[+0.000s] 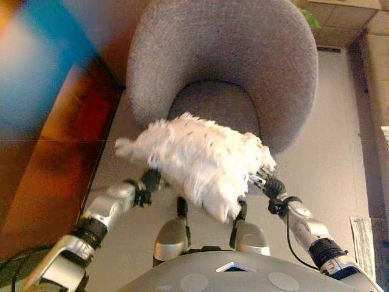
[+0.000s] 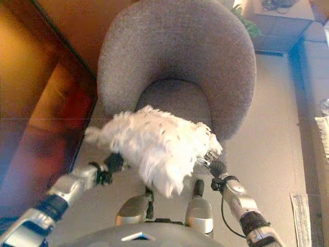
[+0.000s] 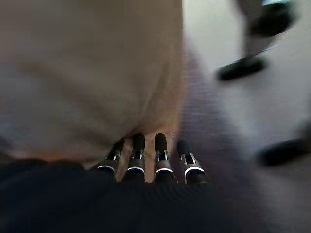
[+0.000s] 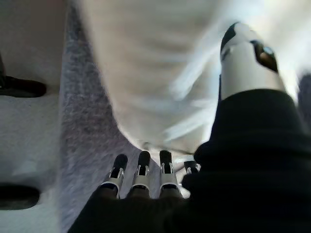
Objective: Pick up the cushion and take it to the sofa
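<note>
A white fluffy cushion [image 1: 200,161] is held up between both my hands, just in front of the seat of a round grey armchair-style sofa [image 1: 225,55]. My left hand [image 1: 150,179] presses on the cushion's left underside; in the left wrist view its fingers [image 3: 160,160] lie straight against the cushion [image 3: 87,73]. My right hand [image 1: 267,180] presses on the right end; in the right wrist view its fingers [image 4: 143,170] are straight under the cushion [image 4: 155,73], with the thumb [image 4: 248,58] up beside it. The grey seat shows below both hands.
A dark red-brown wooden piece of furniture [image 1: 67,140] stands close on the left of the sofa. Light-coloured furniture [image 1: 340,24] and a green plant [image 1: 310,18] are behind it at the right. Pale floor [image 1: 328,170] lies to the right.
</note>
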Motion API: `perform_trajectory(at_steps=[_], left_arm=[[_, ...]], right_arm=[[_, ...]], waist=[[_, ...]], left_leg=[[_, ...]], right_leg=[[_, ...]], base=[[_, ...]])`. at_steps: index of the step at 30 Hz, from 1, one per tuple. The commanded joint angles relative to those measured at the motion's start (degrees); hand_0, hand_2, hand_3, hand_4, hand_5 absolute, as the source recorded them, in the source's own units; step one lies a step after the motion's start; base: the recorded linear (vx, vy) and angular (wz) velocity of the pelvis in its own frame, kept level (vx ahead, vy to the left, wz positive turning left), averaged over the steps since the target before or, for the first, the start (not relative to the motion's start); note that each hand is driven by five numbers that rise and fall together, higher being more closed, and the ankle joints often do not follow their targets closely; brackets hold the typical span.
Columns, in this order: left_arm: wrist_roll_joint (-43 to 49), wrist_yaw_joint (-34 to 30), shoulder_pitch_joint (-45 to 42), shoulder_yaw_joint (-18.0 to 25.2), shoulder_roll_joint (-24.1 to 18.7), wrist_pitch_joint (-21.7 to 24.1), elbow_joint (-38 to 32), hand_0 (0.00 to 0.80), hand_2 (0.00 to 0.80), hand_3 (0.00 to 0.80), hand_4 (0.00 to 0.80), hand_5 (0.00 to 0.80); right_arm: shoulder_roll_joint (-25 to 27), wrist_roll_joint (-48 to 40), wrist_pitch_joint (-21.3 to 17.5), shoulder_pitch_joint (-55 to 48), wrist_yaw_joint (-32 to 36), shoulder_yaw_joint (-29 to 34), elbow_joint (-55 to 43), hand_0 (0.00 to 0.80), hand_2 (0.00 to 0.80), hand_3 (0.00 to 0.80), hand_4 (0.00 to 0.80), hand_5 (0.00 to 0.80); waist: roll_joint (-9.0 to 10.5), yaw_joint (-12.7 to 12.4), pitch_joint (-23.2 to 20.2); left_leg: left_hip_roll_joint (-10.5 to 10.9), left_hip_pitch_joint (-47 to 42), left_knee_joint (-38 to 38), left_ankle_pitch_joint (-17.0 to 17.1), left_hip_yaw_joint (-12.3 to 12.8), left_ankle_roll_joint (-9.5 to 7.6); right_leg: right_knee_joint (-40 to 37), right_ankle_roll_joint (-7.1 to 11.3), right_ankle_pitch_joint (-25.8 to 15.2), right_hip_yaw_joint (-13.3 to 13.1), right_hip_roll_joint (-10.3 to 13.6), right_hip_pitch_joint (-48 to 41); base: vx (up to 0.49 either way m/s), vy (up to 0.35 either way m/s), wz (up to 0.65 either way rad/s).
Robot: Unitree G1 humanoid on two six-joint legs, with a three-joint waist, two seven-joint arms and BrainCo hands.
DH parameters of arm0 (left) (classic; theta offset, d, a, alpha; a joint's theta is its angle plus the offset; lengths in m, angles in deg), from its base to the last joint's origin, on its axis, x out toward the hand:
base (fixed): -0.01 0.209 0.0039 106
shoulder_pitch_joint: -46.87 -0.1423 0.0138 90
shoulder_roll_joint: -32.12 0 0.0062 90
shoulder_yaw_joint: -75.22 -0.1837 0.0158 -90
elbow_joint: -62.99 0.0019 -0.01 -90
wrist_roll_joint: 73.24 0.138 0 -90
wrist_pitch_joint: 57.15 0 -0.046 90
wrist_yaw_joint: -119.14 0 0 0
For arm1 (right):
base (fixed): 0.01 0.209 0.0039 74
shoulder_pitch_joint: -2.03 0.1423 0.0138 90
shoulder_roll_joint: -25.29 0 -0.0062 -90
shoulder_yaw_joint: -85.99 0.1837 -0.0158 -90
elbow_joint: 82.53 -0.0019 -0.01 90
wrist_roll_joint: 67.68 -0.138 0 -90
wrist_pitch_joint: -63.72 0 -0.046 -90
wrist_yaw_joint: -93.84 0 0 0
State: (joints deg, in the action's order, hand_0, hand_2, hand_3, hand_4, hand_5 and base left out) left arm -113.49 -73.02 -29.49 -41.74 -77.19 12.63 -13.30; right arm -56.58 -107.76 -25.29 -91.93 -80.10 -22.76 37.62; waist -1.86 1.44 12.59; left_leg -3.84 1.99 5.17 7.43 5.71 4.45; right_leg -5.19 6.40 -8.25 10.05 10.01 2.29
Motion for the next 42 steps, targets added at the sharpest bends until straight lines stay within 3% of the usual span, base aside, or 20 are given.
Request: perform_trajectory(at_steps=[1, 8, 14, 22, 28, 31, 33, 37, 40, 42], left_arm=[[-8.8, 0.9, 9.7, -0.7, 6.2, 5.6, -6.3, 0.000, 0.000, 0.000, 0.000, 0.000], [-13.6, 6.8, 9.9, 2.0, 8.7, 11.4, -9.2, 0.000, 0.000, 0.000, 0.000, 0.000], [-16.0, 7.9, 13.1, 4.2, 9.9, 15.5, -9.3, 0.000, 0.000, 0.000, 0.000, 0.000], [-17.8, 10.7, 14.3, 6.7, 11.0, 16.1, -8.1, 0.000, 0.000, 0.000, 0.000, 0.000], [-17.3, 13.3, 8.7, 8.7, 13.4, 16.8, -5.2, 0.000, 0.000, 0.000, 0.000, 0.000], [-14.1, 15.9, 3.9, 11.2, 13.9, 19.4, -2.5, 0.000, 0.000, 0.000, 0.000, 0.000], [-17.6, 20.5, 1.6, 12.8, 13.9, 19.6, -1.1, 0.000, 0.000, 0.000, 0.000, 0.000], [-8.5, 22.6, -8.6, 21.0, 12.4, 21.7, 7.3, 0.000, 0.000, 0.000, 0.000, 0.000], [-5.0, 22.1, -14.4, 28.6, 14.1, 21.7, 18.4, 0.000, 0.000, 0.000, 0.000, 0.000], [-1.3, 22.6, -15.8, 30.9, 14.8, 20.9, 23.4, 0.000, 0.000, 0.000, 0.000, 0.000]], right_arm=[[-1.7, -0.4, -0.8, 0.7, 4.9, -4.1, -3.5, 0.000, 0.000, 0.000, 0.000, 0.000], [-1.2, 4.4, -0.4, -2.4, 8.8, -4.1, -4.8, 0.000, 0.000, 0.000, 0.000, 0.000], [-1.9, 5.5, -1.5, -2.2, 8.6, -5.0, -4.8, 0.000, 0.000, 0.000, 0.000, 0.000], [-3.3, 6.4, -1.2, -2.9, 9.2, -5.2, -3.5, 0.000, 0.000, 0.000, 0.000, 0.000], [-3.4, 8.6, -0.1, -4.2, 9.2, -4.4, -4.2, 0.000, 0.000, 0.000, 0.000, 0.000], [-3.1, 10.1, -1.3, -4.8, 7.6, -2.4, -4.9, 0.000, 0.000, 0.000, 0.000, 0.000], [-3.0, 9.5, -2.3, -5.1, 4.8, -1.0, -5.4, 0.000, 0.000, 0.000, 0.000, 0.000], [-2.3, 8.2, -3.1, -5.6, -2.2, 6.2, -4.6, 0.000, 0.000, 0.000, 0.000, 0.000], [-3.2, 9.7, -5.0, -7.7, -4.0, 12.3, -0.1, 0.000, 0.000, 0.000, 0.000, 0.000], [-3.9, 10.8, -5.7, -8.0, -5.0, 14.7, 3.2, 0.000, 0.000, 0.000, 0.000, 0.000]], waist=[[-0.56, 3.1, -2.6], [-1.63, 5.1, -4.1], [-1.26, 4.7, -5.5], [-0.54, 4.0, -6.6], [-0.37, 3.5, -6.1], [-0.02, 2.7, -5.1], [0.29, 2.1, -4.6], [1.27, 0.2, -2.6], [1.91, -1.0, -2.0], [2.32, -1.5, -2.2]], left_leg=[[-1.3, -2.0, -3.4, -6.2, -0.3, -0.47], [-1.2, -5.6, -2.1, -6.1, 0.5, -0.31], [-1.5, -6.7, -1.4, -6.0, -0.1, 0.09], [-2.0, -7.9, -1.8, -6.2, -0.5, 0.53], [-2.0, -8.2, -2.0, -6.2, -1.0, 0.64], [-2.0, -7.6, -2.2, -6.1, -1.3, 0.70], [-2.1, -7.1, -2.4, -6.0, -1.6, 0.75], [-2.4, -5.4, -2.4, -5.5, -2.3, 1.05], [-2.8, -5.9, -2.2, -5.5, -2.0, 1.17], [-2.9, -5.8, -2.3, -5.5, -2.0, 1.18]], right_leg=[[3.3, 3.05, 1.4, -1.7, 2.3, 1.3], [2.2, 2.81, 1.8, -3.7, 1.9, -1.9], [1.5, 2.99, 2.3, -3.1, 1.6, -3.8], [1.3, 3.09, 2.8, -1.6, 1.6, -5.8], [1.2, 3.11, 2.9, -1.4, 1.6, -6.3], [1.2, 3.15, 2.7, -1.1, 1.7, -6.0], [1.2, 3.18, 2.6, -0.9, 1.8, -5.7], [1.3, 3.13, 2.4, -0.1, 1.8, -4.6], [1.1, 3.16, 2.7, 1.3, 1.9, -5.5], [1.1, 3.20, 2.9, 1.9, 2.0, -5.8]], base=[[0.083, 0.004, -0.36], [0.101, 0.020, -0.46], [0.053, -0.029, -0.07], [0.058, -0.014, 0.06], [0.044, 0.020, 0.01], [-0.013, -0.002, 0.01], [-0.060, -0.009, 0.06], [-0.123, -0.010, 0.11], [-0.035, 0.009, 0.24], [0.028, 0.002, 0.21]])
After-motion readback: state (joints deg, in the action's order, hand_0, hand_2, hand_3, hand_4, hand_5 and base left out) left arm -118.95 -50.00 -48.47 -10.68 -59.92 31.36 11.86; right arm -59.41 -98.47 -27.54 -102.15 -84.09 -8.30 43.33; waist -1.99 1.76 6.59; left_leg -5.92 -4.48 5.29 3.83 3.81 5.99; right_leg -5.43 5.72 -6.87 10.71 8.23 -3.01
